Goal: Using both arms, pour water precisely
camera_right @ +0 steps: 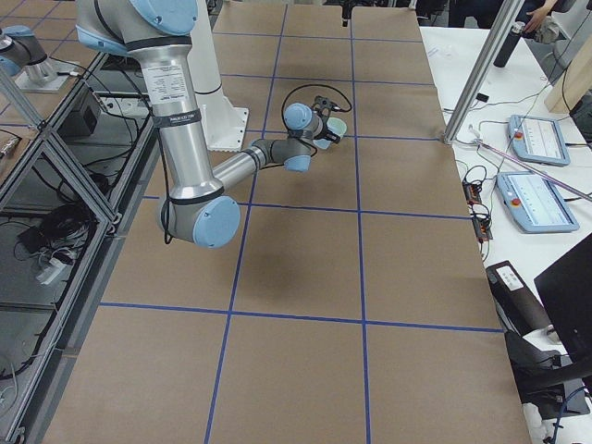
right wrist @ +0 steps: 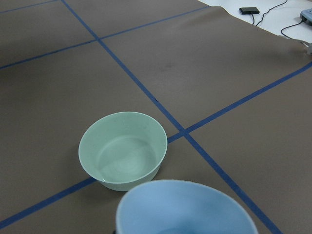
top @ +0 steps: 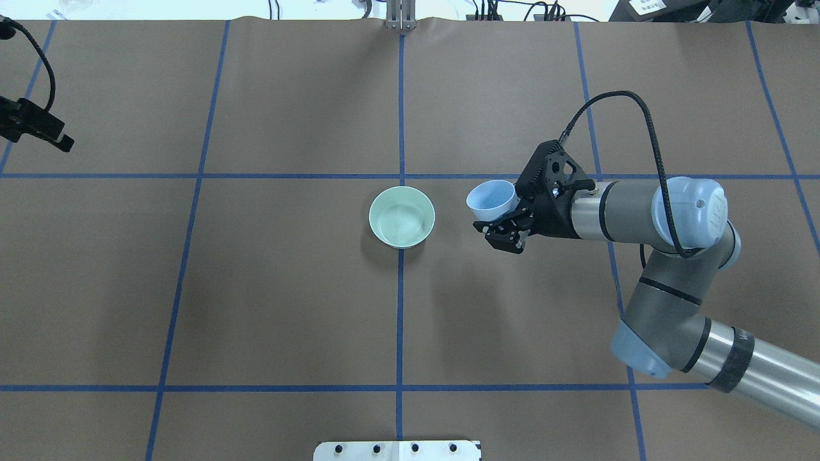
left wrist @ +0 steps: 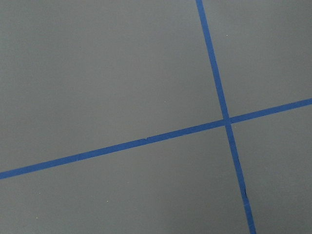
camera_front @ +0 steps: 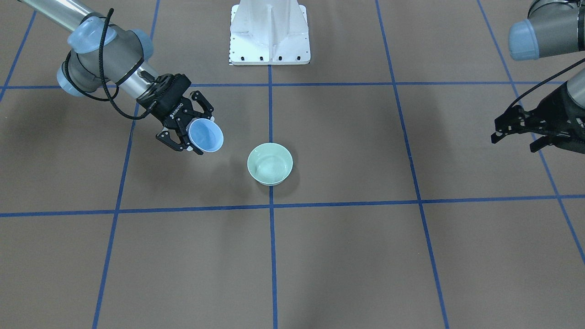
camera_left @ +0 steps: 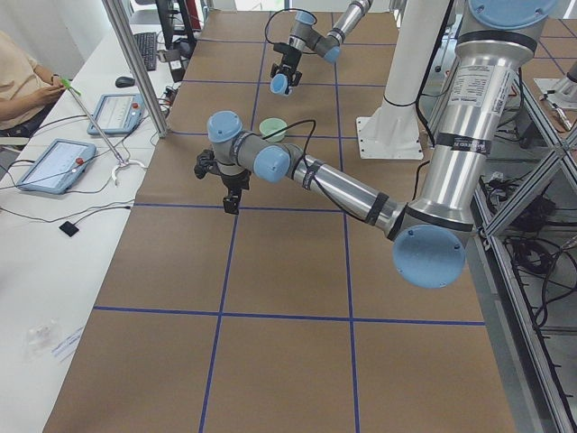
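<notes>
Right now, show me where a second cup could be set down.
Bare brown paper-covered table lies between the mint-green round bowl and the black left claw, and across the taped squares farthest from the white pedestal. Crowded only on the bowl's other side, where the black right claw holds the light blue cup.

From the right wrist camera the light blue plastic cup (right wrist: pixel 187 207) runs off the bottom edge, hiding its base and the right pincer (camera_front: pixel 197 133) around it. Overhead, the left pincer (camera_front: pixel 513 137) is clipped by the left border. In the 2 side views the pale green round bowl (camera_left: pixel 273 129) is too small to show its inside clearly (right wrist: pixel 127 165).
</notes>
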`<state>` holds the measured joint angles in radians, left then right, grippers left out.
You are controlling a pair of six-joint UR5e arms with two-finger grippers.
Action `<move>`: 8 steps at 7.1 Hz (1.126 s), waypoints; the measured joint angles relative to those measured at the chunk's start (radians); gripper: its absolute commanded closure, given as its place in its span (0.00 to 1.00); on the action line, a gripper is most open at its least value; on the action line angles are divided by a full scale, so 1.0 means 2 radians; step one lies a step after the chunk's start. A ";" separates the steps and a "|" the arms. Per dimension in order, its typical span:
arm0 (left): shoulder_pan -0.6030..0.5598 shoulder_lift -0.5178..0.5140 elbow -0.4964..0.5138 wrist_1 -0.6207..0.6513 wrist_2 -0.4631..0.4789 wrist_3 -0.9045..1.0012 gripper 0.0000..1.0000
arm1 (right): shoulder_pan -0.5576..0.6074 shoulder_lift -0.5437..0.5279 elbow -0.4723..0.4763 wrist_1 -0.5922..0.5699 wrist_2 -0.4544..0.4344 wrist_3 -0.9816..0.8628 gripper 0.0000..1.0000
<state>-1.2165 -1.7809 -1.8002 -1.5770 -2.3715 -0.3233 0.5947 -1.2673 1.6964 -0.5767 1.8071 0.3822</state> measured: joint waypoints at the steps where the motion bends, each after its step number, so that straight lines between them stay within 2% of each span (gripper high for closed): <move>1: 0.000 0.000 0.000 0.000 -0.002 0.000 0.00 | -0.001 0.016 0.003 -0.039 0.001 0.000 1.00; 5: 0.000 0.000 0.001 0.000 -0.004 0.000 0.00 | -0.014 0.076 0.006 -0.160 -0.012 -0.002 1.00; 8: 0.000 0.000 0.001 0.000 -0.004 0.001 0.00 | -0.026 0.106 0.006 -0.230 -0.029 -0.002 1.00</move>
<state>-1.2167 -1.7800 -1.7979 -1.5769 -2.3792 -0.3221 0.5425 -1.0544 1.7094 -1.0358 1.7494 0.3789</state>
